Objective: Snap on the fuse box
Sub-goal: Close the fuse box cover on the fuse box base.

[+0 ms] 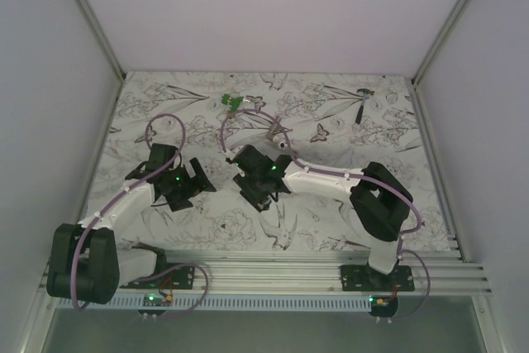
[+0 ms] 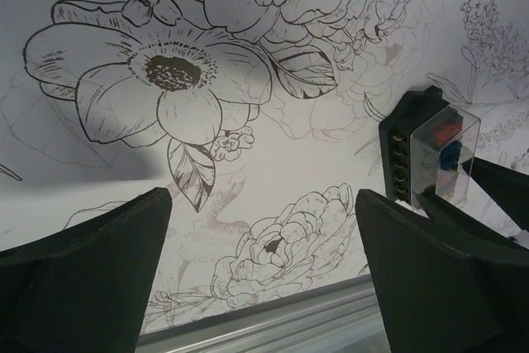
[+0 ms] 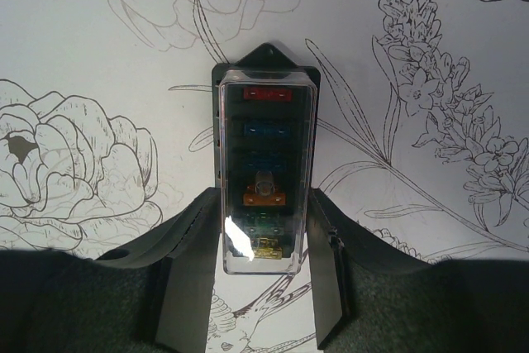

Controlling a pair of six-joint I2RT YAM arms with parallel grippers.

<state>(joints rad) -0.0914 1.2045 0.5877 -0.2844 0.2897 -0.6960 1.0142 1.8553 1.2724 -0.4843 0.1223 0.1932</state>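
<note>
Here the fuse box [image 3: 266, 175] sits between the two fingers of the right gripper [image 3: 264, 229], which is closed on it: one dark finger presses each long side of the box, at the end nearer the wrist. A clear cover lies over the black base. Under the cover a red fuse shows at the far end of the box, then blue ones, then an orange one, and green and yellow bits at the near end. A pointed black tab sticks out beyond the red fuse. Whether the box rests on the flower-printed cloth [image 3: 99, 55] or hangs just above it cannot be told.

From the left wrist, the fuse box [image 2: 434, 150] shows at the right, tilted, with a row of small brass terminals down its black side and the red and blue fuses behind the clear cover. The left gripper [image 2: 263, 204] stands wide open just beside the box, with only printed cloth between its fingers and nothing in them.

From above, the right gripper [image 1: 258, 190] with the box is mid-table, and the left gripper [image 1: 197, 188] is to the left of it. A green clip-like piece [image 1: 232, 102] lies beyond the box, well apart. A small grey hammer-like tool [image 1: 364, 103] lies far to the right of the box, near the far edge.
</note>
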